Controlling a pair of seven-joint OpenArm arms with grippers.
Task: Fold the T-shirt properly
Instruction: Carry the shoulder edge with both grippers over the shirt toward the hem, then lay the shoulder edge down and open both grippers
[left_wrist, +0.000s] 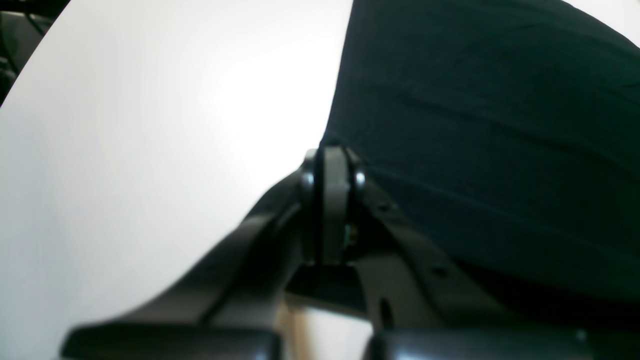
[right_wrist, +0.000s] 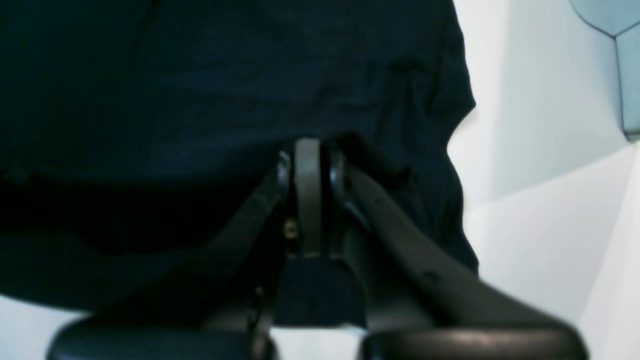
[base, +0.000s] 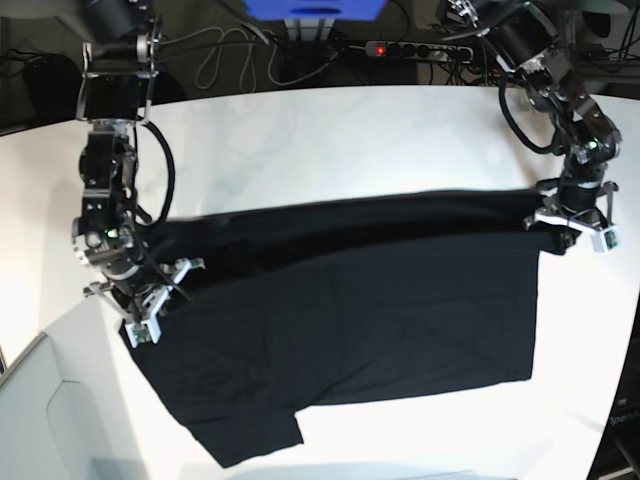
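My left gripper and right gripper are both closed, pinching opposite ends of the T-shirt, whose long axis lies stretched between them.

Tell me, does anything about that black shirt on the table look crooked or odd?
Yes. The T-shirt lies askew on the white table: its bottom edge is uneven, with one corner jutting toward the front. A fold ridge runs across the top between the left gripper and right gripper, both pinching cloth.
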